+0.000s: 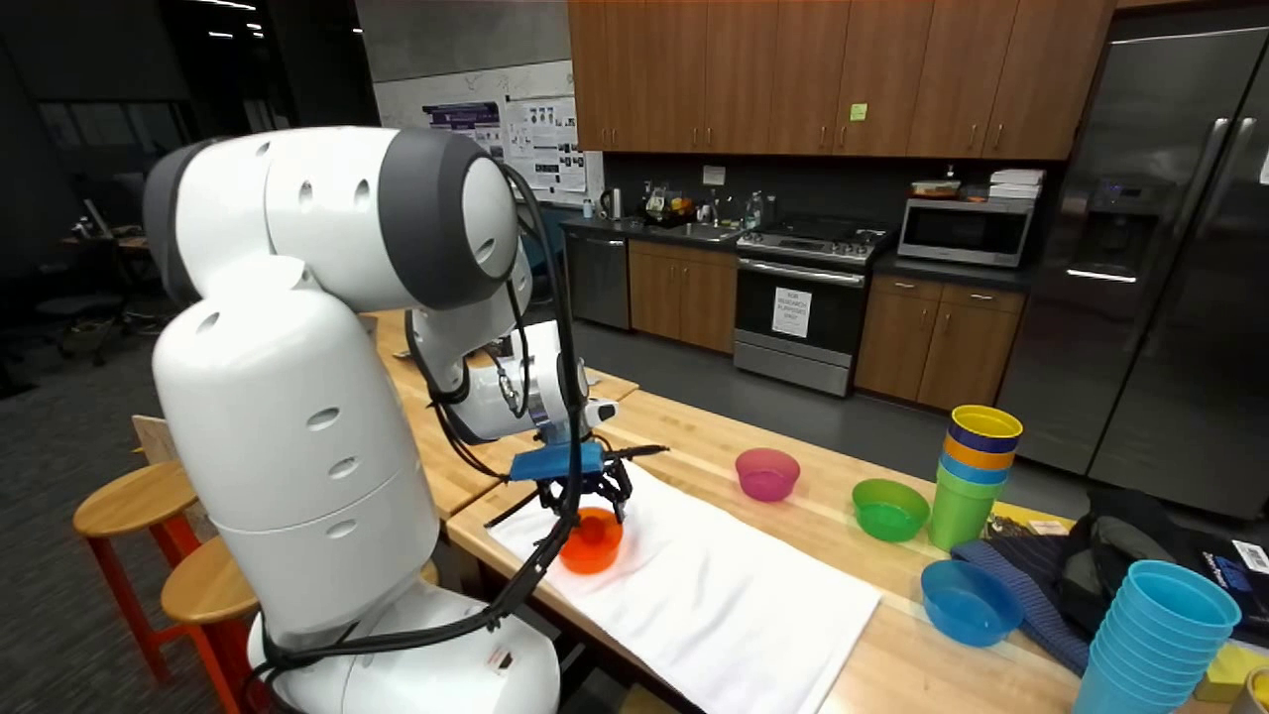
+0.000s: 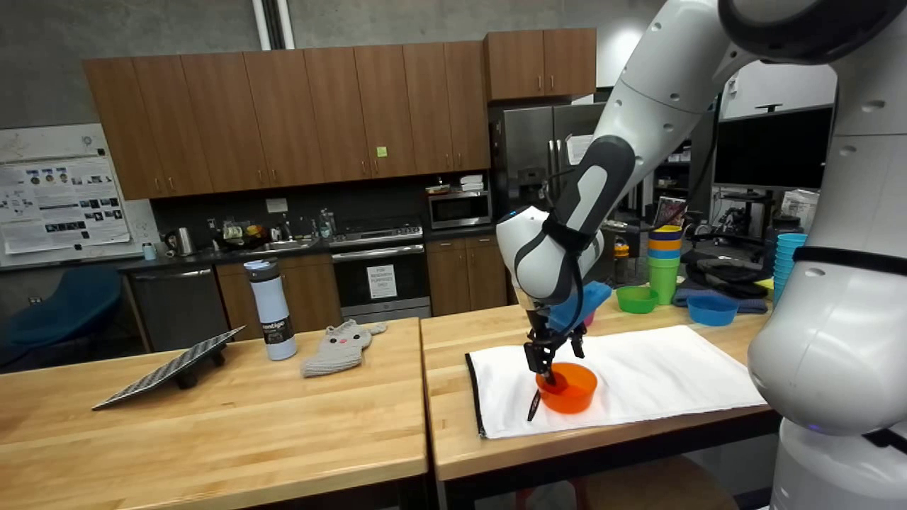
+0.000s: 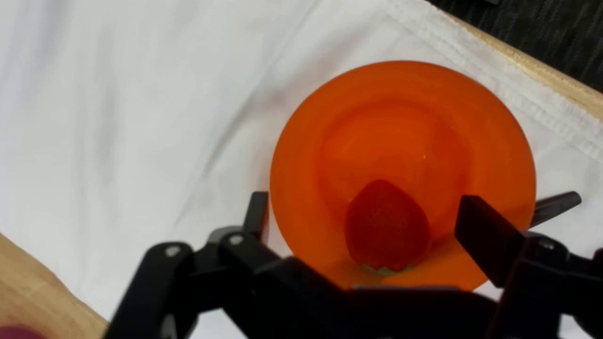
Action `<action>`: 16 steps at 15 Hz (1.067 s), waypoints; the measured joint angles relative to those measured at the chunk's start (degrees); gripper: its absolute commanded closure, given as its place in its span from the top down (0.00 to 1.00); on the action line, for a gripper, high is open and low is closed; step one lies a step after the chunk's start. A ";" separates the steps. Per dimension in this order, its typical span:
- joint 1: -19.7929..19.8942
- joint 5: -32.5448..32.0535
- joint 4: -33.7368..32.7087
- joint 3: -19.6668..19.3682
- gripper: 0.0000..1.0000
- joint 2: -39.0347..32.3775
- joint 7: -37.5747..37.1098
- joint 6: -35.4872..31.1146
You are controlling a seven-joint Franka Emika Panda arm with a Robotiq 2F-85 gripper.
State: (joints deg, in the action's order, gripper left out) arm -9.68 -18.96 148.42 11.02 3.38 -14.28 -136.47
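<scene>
From left to right in the wrist view: the tabletop [image 3: 28, 278], a white cloth [image 3: 141, 117] upon it, then one finger of the pincer [image 3: 365, 205], apparently just outside the rim of the orange bowl [image 3: 395, 80]. A red strawberry-like thing [image 3: 386, 226] lies in the bowl, seen between the widely parted fingers, ungripped, its pointed end away from the palm. Beyond stand the opposite finger and a dark stick [image 3: 558, 207] beside the bowl.
</scene>
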 measured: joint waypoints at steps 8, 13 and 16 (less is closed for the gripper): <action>0.66 0.25 -0.74 -0.92 1.00 -2.42 2.91 -2.49; -0.32 0.12 -2.75 -0.07 1.00 -2.45 3.21 0.79; -0.58 0.18 -3.62 0.28 0.77 -2.45 3.26 3.05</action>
State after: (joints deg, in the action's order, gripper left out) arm -10.26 -18.78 144.80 11.30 0.93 -11.02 -133.42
